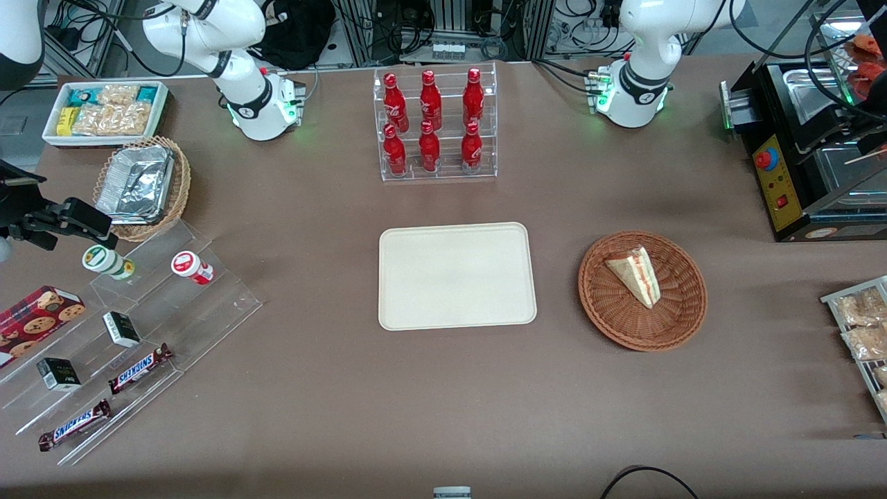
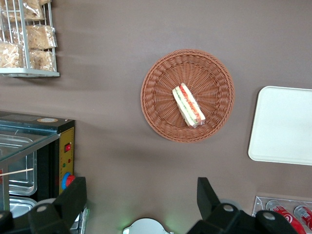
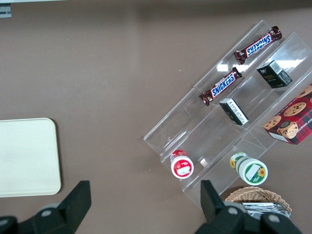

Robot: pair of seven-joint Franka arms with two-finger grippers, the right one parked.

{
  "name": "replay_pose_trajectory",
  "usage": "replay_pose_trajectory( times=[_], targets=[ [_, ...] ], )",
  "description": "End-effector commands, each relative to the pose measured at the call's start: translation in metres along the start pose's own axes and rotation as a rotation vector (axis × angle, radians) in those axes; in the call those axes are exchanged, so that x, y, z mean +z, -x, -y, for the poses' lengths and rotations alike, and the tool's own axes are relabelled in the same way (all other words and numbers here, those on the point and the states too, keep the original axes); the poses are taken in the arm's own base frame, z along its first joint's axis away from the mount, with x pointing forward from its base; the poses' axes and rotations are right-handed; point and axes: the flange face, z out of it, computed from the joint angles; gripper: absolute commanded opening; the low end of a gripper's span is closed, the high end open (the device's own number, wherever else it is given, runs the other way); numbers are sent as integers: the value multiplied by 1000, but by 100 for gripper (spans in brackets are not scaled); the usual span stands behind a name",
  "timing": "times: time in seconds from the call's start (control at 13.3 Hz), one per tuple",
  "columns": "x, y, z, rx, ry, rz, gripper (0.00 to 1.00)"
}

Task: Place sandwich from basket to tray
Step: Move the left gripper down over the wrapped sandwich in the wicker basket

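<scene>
The sandwich point(image 1: 635, 276) lay on its side in the basket point(image 1: 675, 315), its red and green filling showing along the cut edge; the basket stood on the brown worktop point(image 1: 416, 402) toward the working arm's end, beside the tray point(image 1: 456, 275) but apart from it, with bare worktop between the two; the tray carried nothing. In the left wrist view the gripper point(image 2: 141, 204) hung high above the worktop, its two dark fingers point(image 2: 73, 197) spread wide apart and holding nothing, the basket point(image 2: 161, 114) and the sandwich point(image 2: 188, 105) lying well below it and not touched by it, and a corner of the tray point(image 2: 282, 124) showing beside them. Farther from the front camera than the tray stood a clear rack of red bottles point(image 1: 434, 125); toward the working arm's end sat a black machine with a red button point(image 1: 783, 180) and a wire rack of snack bags point(image 1: 863, 326); toward the parked arm's end lay a tan wicker basket with foil containers point(image 1: 142, 187), a white bin of snack packets point(image 1: 104, 111) and a clear stepped stand with chocolate bars point(image 1: 138, 367).
</scene>
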Motion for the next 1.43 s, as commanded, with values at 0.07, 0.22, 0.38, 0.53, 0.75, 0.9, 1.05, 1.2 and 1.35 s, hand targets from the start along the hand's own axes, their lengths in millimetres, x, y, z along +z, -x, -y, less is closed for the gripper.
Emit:
replay_pose_trajectory(
  times=[0.07,0.22,0.38,0.53,0.75,0.9,1.05,1.2,1.35],
  targets=[
    [5,3,4,-2,10,14,100],
    [20,-4,1,-7,10,40,100],
    [42,-13,-7,0,5,70,100],
    [84,-19,-30,13,-4,87,100],
    [167,-16,-68,3,-25,84,100],
    [219,-10,-90,-126,-19,22,100],
    [261,-5,-101,-264,2,-29,100],
    [302,2,-105,-358,35,-76,100],
    [326,1,-116,-490,42,-53,100]
  ],
)
